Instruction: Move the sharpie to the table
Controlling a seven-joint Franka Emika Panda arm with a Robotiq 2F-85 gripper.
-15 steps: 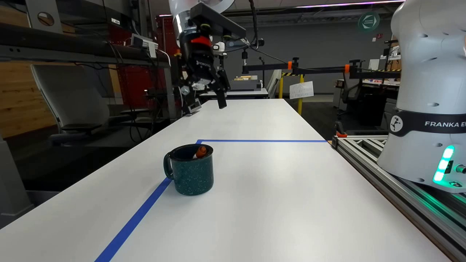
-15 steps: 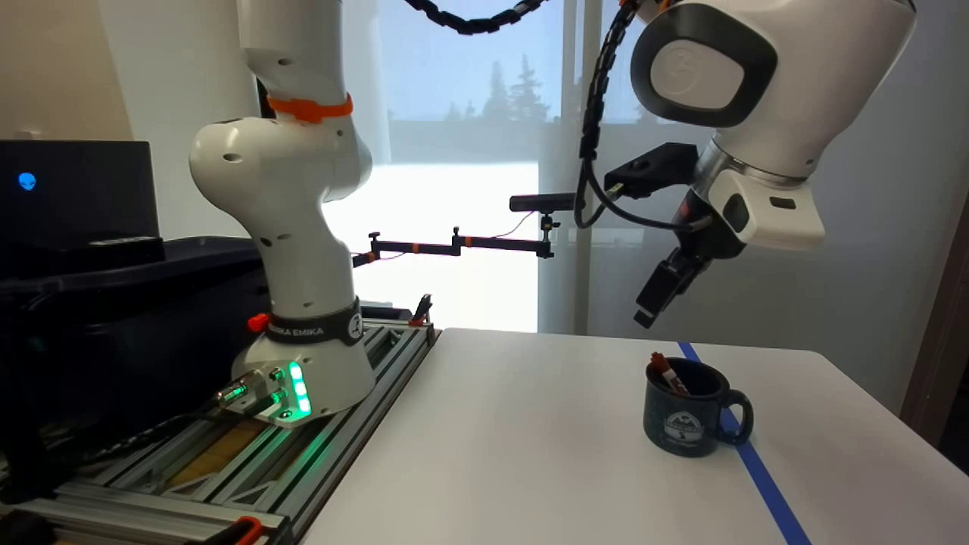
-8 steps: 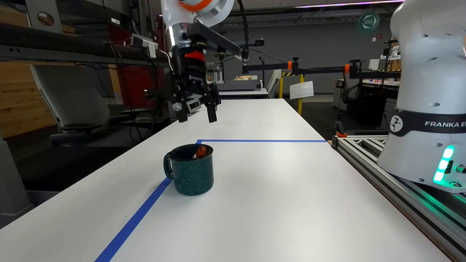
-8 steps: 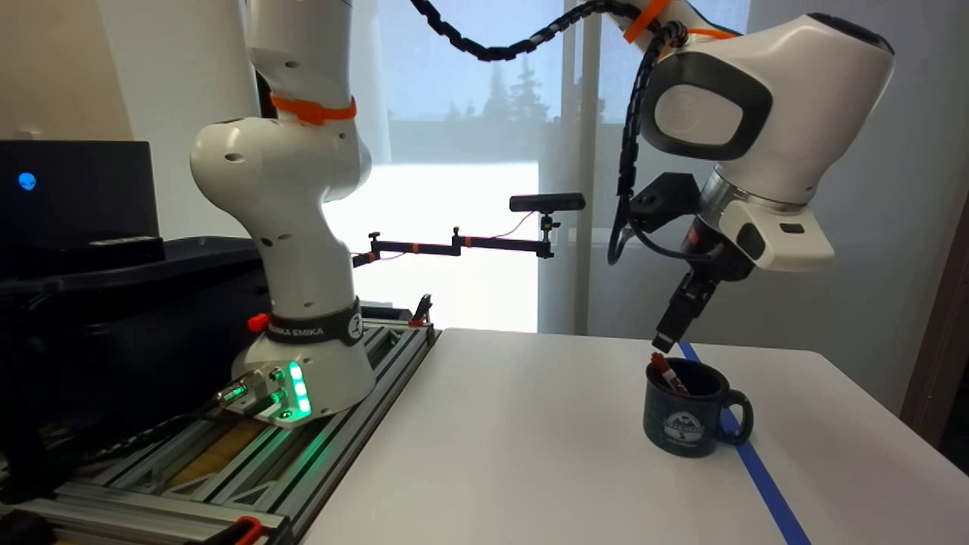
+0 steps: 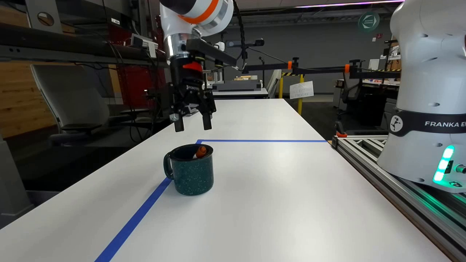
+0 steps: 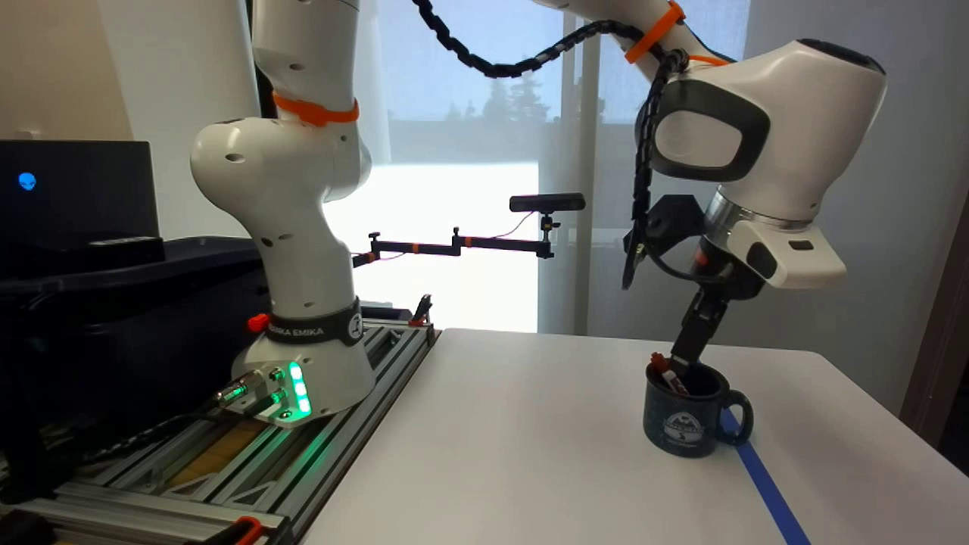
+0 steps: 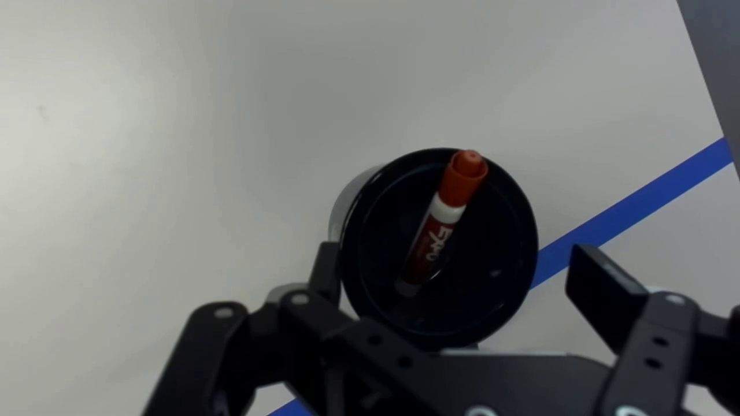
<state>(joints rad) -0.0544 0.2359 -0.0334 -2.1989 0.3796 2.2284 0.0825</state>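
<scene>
Marker [image 6: 671, 378] is seen tilted inside the mug [image 5: 193, 174], cap [image 6: 658, 362] up and poked out of it in an exterior view, EXPO lettering [image 7: 437, 244] shown in the wrist view. Mug is set upright on the table [image 5: 276, 211], handle [image 5: 166, 166] over the blue tape [image 7: 631, 210]. Gripper [image 5: 193, 126] is held wide, fingers [image 5: 207, 122] spread well apart and pointed downward, higher than the mug and near it; whether directly overhead cannot be told.
</scene>
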